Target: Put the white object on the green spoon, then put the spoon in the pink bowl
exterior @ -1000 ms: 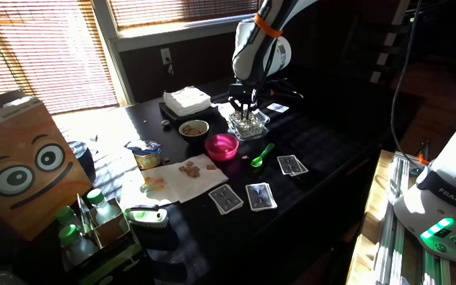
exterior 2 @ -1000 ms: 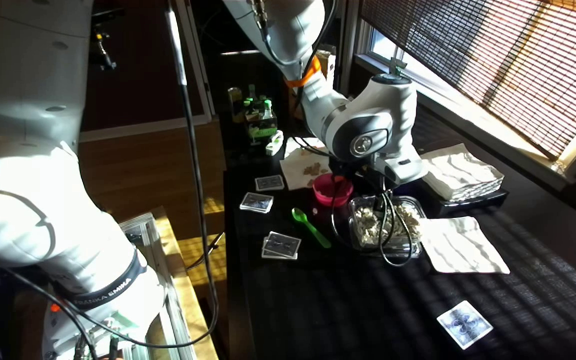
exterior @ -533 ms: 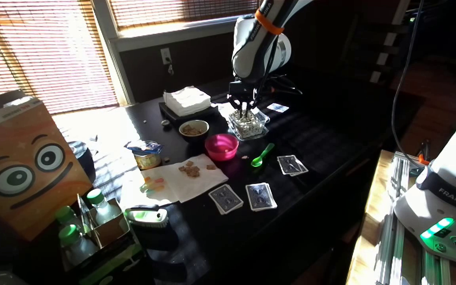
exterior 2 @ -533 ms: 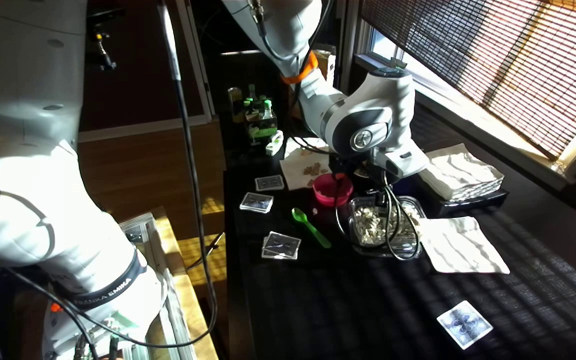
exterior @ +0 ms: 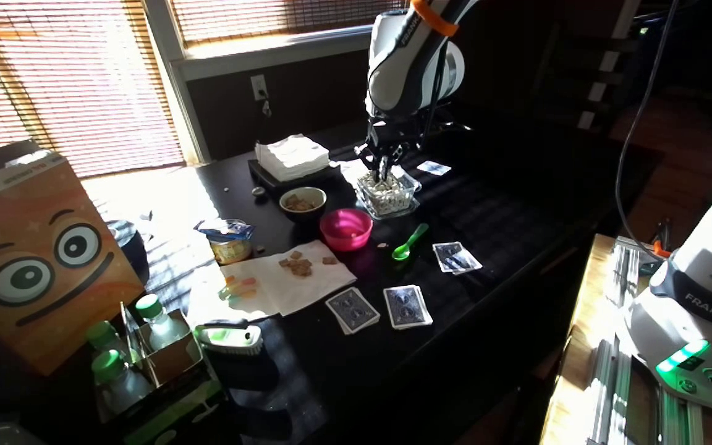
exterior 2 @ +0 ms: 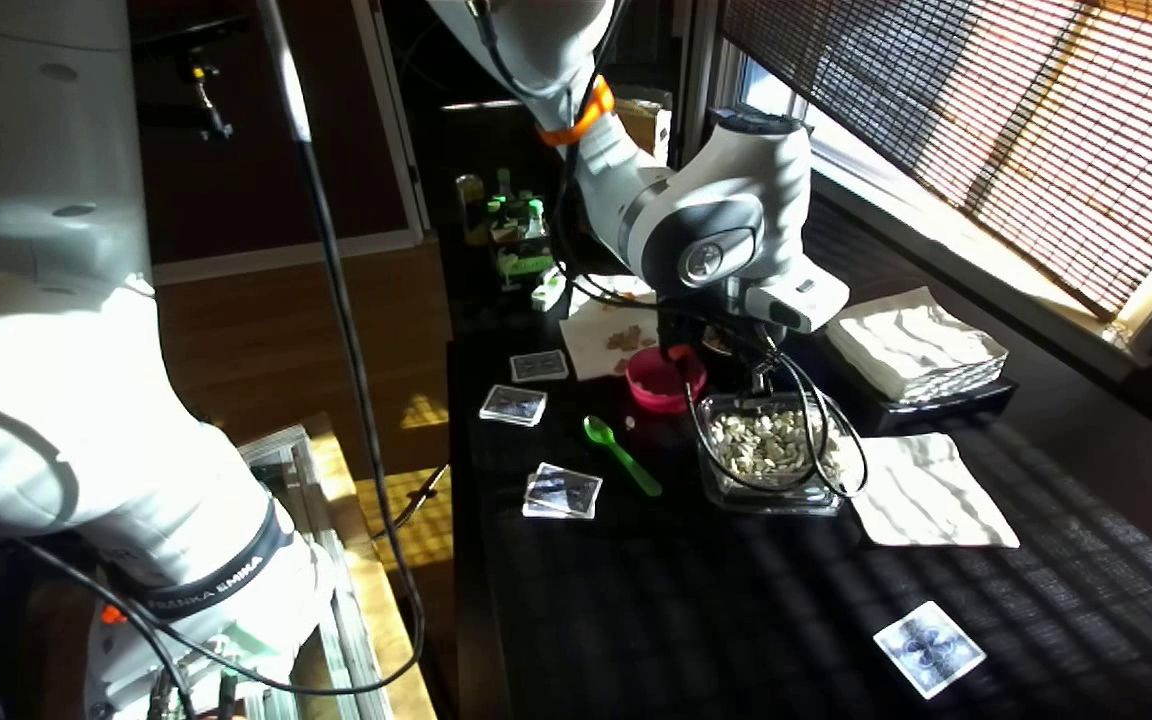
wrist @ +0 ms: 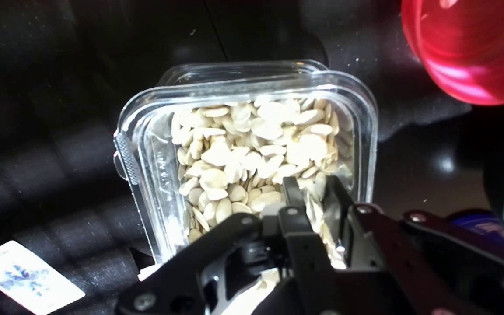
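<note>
Black and striped with light, the tabletop [exterior 2: 736, 600] holds the green spoon [exterior: 412, 241] near the pink bowl [exterior: 337, 243], apart from the gripper [wrist: 313, 184]. That gripper points down over a clear box [wrist: 234, 85] of pale seeds [wrist: 252, 153], its fingers [wrist: 293, 192] clenched to a narrow slit; whether they pinch a seed, I cannot tell. FRANKA reads on the arm base [exterior: 690, 330]; the clear box's lettering is too faint. Toward the tabletop's edge lie 3 card piles [exterior: 406, 307]. Beyond the spoon, tabletop stretches toward a lone card [exterior 2: 929, 648].
</note>
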`<action>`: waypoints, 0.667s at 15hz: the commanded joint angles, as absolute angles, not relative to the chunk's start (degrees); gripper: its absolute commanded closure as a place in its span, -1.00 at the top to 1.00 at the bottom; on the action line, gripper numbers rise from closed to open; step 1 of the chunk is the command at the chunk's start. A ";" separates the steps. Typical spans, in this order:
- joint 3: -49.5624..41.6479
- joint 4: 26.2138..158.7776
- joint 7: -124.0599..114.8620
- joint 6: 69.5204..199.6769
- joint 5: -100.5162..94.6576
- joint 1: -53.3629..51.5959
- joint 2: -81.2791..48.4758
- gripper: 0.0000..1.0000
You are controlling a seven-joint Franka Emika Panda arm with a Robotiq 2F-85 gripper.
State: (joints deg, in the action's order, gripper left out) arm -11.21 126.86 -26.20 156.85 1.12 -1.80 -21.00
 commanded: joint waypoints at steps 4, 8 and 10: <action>-4.37 138.99 -4.82 157.49 3.47 2.51 -9.34 -0.91; 1.09 143.93 11.14 157.37 10.91 4.93 -5.64 -0.91; 2.89 145.29 18.76 156.10 15.28 5.47 -4.92 -0.91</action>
